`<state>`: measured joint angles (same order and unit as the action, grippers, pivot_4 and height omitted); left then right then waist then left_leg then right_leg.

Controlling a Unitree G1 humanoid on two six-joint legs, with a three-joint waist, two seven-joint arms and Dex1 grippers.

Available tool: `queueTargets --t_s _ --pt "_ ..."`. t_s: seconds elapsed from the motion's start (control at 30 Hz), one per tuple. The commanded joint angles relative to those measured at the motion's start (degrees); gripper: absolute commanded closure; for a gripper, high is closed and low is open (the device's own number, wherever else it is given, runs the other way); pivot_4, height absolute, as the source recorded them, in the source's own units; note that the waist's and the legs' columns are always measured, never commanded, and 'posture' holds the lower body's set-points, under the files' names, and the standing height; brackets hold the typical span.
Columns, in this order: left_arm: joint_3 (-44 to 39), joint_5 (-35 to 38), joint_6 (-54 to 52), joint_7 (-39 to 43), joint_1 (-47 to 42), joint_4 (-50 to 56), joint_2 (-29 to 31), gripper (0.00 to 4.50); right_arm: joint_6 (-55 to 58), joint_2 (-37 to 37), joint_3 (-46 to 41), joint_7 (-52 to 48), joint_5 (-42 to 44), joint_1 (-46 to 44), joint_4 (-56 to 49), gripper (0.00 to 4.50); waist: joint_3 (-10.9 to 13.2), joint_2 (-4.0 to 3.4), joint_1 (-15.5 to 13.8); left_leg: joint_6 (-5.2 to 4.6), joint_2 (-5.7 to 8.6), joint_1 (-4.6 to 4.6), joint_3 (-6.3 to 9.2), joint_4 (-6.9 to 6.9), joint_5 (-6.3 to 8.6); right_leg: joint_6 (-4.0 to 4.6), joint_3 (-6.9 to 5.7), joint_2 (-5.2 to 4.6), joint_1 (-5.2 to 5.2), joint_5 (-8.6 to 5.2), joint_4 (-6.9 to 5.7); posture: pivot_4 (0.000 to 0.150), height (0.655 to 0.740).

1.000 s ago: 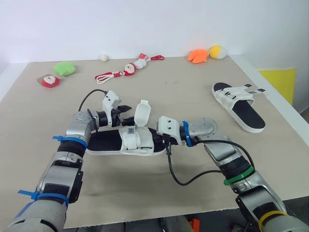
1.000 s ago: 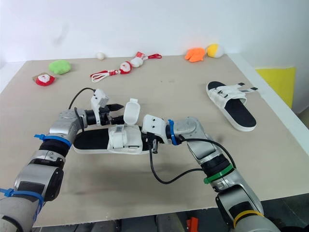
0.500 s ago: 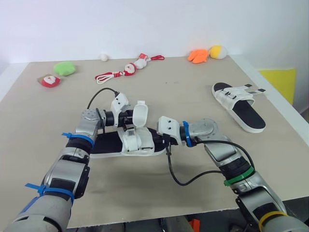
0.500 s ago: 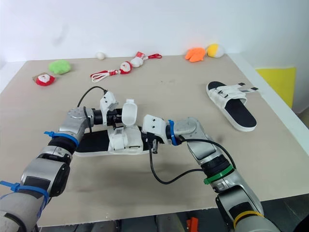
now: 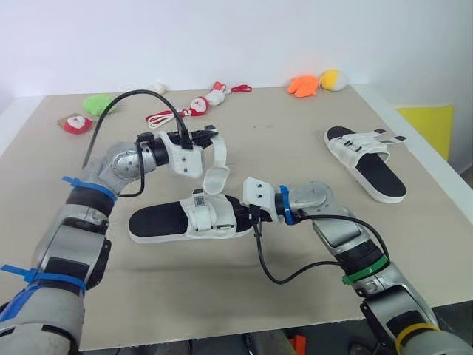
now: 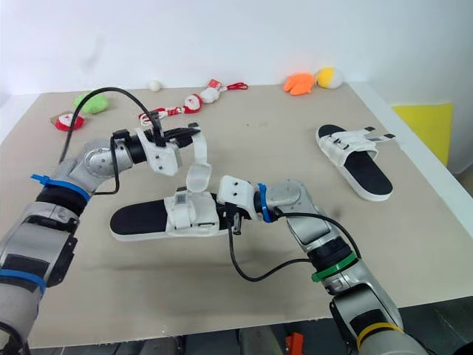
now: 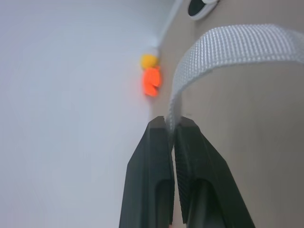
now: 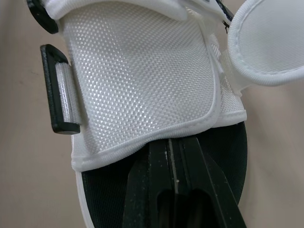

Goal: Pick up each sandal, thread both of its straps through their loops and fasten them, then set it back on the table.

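The near sandal (image 5: 192,222) had a black footbed and a white upper in a fine woven mesh, with a black loop (image 8: 54,90). Its strap (image 7: 228,45) was greyish-white ribbed webbing. The far sandal (image 5: 366,159) was also white over black. The surface (image 5: 295,133) was beige. By its far edge lay an orange toy (image 5: 303,86), a yellow toy (image 5: 332,78) and a green toy (image 5: 97,104).

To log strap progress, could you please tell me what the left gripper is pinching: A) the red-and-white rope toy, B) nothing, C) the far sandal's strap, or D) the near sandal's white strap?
D: the left gripper has its jaws shut on the woven white strap that rises from the near sandal.
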<state>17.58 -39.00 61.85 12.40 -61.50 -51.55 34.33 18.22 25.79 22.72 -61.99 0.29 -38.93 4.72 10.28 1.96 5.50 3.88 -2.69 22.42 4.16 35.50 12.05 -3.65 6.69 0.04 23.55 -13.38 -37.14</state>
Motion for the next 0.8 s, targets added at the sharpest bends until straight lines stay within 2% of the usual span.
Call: queueTargets --t_s 0.03,0.1,0.2,0.33,0.47,0.57,0.77,0.8 --pt "2.51 -15.31 4.95 -18.47 -1.96 9.41 4.09 4.29 0.66 -0.11 1.84 0.24 -1.72 0.73 1.81 4.5 0.01 0.0 0.01 0.0 -0.02 0.02 0.0 0.0 0.0 -0.01 0.0 0.0 0.03 0.0 -0.01 0.15 0.74" --pt "4.62 -23.65 5.01 -29.94 -1.58 15.12 6.09 4.29 0.6 -0.15 1.87 0.19 -1.74 0.67 1.87 4.5 0.0 0.0 -0.02 0.0 -0.02 0.0 0.0 -0.01 0.0 -0.03 0.0 -0.01 0.0 0.0 -0.02 0.15 0.74" --pt "7.17 -31.86 4.47 -44.1 -0.28 21.98 7.76 4.29 0.47 -0.22 1.91 0.16 -1.8 0.61 2.0 4.5 0.0 0.0 -0.04 0.0 -0.02 0.0 -0.01 0.0 0.0 -0.04 0.01 -0.04 -0.01 0.01 -0.02 0.15 0.74" --pt "12.42 -41.36 0.69 -59.11 1.48 28.73 10.07 4.29 0.22 -0.32 1.97 0.06 -1.88 0.31 2.38 4.5 0.0 0.0 -0.01 0.0 0.0 -0.05 -0.04 0.02 0.0 -0.07 0.01 -0.07 -0.03 0.02 -0.05 0.15 0.74" --pt "16.31 -49.9 -7.46 -72.59 4.85 37.64 13.03 4.29 -0.11 -0.3 2.02 -0.16 -1.93 0.16 2.62 4.5 0.01 -0.01 0.03 -0.01 -0.01 -0.07 -0.06 0.01 -0.01 -0.1 0.01 -0.06 0.0 0.0 -0.14 0.15 0.74" --pt "18.44 -54.93 -14.26 -79.19 7.14 41.02 15.17 4.29 -0.44 -0.25 2.12 -0.49 -2.0 -0.09 2.92 4.5 0.0 -0.01 0.02 -0.02 0.01 -0.1 -0.1 0.03 -0.02 -0.09 0.03 -0.1 -0.03 0.0 -0.17 0.15 0.74" --pt "19.78 -56.18 -19.94 -83.99 7.8 40.66 16.45 4.29 -0.79 -0.21 2.05 -0.99 -2.12 -0.5 3.41 4.5 0.0 -0.01 -0.01 -0.03 0.02 -0.11 -0.11 0.05 -0.02 -0.09 0.02 -0.09 -0.02 0.01 -0.19 0.15 0.74" --pt "19.95 -56.15 -20.56 -84.5 7.76 40.55 16.65 3.77 -0.86 -0.21 2.07 -1.03 -2.15 -0.51 3.46 4.5 0.0 -0.01 -0.01 -0.03 0.02 -0.1 -0.11 0.05 -0.02 -0.09 0.02 -0.09 -0.02 0.01 -0.19 0.15 0.74"
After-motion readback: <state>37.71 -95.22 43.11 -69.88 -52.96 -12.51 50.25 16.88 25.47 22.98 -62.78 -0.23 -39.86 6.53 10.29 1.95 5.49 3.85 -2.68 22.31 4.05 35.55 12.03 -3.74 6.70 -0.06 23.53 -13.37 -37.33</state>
